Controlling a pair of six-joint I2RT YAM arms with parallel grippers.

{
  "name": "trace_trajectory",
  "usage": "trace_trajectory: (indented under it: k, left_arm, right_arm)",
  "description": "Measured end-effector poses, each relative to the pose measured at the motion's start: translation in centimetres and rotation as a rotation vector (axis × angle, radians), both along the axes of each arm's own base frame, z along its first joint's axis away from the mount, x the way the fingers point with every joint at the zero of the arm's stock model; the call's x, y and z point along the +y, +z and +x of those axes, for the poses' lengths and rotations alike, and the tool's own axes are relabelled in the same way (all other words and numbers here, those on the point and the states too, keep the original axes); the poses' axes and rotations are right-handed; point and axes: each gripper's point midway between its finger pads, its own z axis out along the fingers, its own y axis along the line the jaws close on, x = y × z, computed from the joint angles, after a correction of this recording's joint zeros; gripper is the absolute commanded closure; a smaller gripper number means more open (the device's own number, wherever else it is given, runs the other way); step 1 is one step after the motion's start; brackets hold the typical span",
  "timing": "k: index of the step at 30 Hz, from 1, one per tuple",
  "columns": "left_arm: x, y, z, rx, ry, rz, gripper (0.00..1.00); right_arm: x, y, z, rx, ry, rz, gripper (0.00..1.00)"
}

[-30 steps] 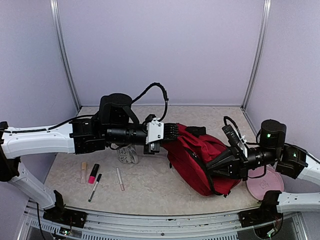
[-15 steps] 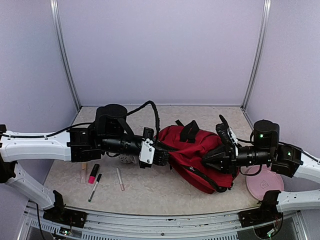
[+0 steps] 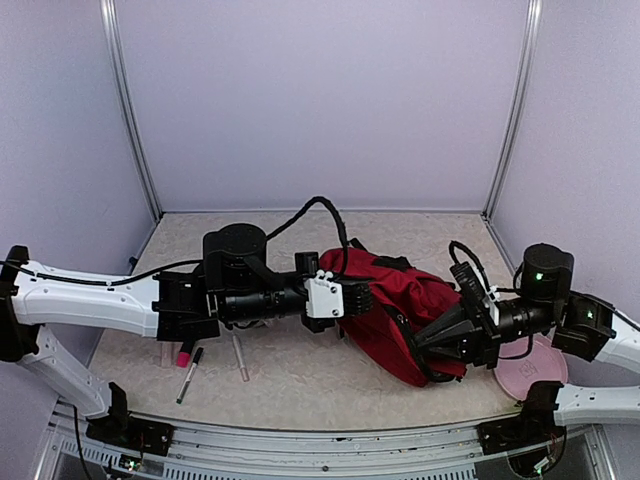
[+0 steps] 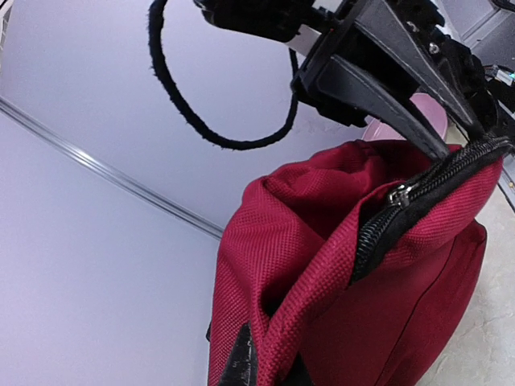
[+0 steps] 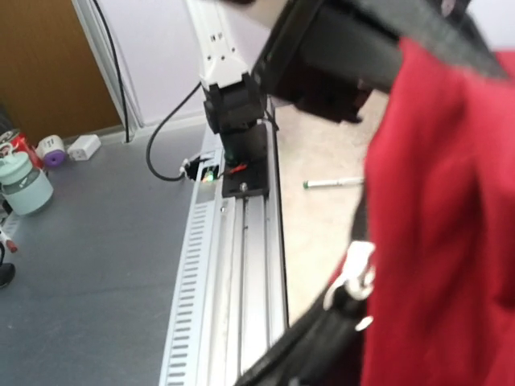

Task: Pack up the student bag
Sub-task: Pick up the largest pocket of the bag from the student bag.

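The student bag (image 3: pixel 395 300), a dark red backpack with black straps and zippers, is held up over the middle right of the table. My left gripper (image 3: pixel 350 298) is shut on a fold of its red fabric at the bag's left edge. In the left wrist view the black fingertips (image 4: pixel 241 360) pinch that fold below the open zipper (image 4: pixel 418 197). My right gripper (image 3: pixel 437 340) presses into the bag's near right side. In the right wrist view red fabric (image 5: pixel 451 241) fills the right and a black zipper band with a metal pull (image 5: pixel 354 277) crosses the jaws, which are still partly open.
A pink plate (image 3: pixel 530 370) lies at the near right, partly under the right arm. A black pen (image 3: pixel 188 375), a pale pen (image 3: pixel 240 358), a pink highlighter (image 3: pixel 183 355) and a clear tube (image 3: pixel 165 350) lie near left. The metal front rail (image 5: pixel 241 265) borders the table.
My left gripper turned slightly with the bag's edge. My right gripper stayed nearly in place. The bag settled flatter, its top strap lower.
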Motion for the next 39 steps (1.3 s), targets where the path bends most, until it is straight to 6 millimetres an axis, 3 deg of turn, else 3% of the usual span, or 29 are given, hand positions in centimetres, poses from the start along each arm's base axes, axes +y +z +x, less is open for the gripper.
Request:
trace_trajectory:
  k: [5,15,24,35,39]
  left_arm:
    - [-0.4,-0.5,0.6,0.018,0.038,-0.01,1.0]
    - [-0.5,-0.6,0.5,0.032,0.054,-0.013,1.0]
    - [-0.6,-0.8,0.2,0.033,0.051,-0.006,1.0]
    - [-0.6,-0.7,0.1,0.032,0.048,-0.006,1.0]
    - [-0.7,-0.7,0.0,0.031,0.043,-0.005,1.0]
  right_arm:
    - [-0.4,-2.2,0.3,0.042,-0.057,-0.023,0.84]
    - [0.1,-2.9,0.7,0.068,-0.13,0.017,0.82]
    - [1.4,-1.5,1.8,0.03,-0.168,0.083,0.8]
    - [1.0,-0.7,2.9,-0.005,-0.238,0.104,0.79]
    - [0.1,-0.1,2.9,-0.064,-0.266,0.109,0.77]
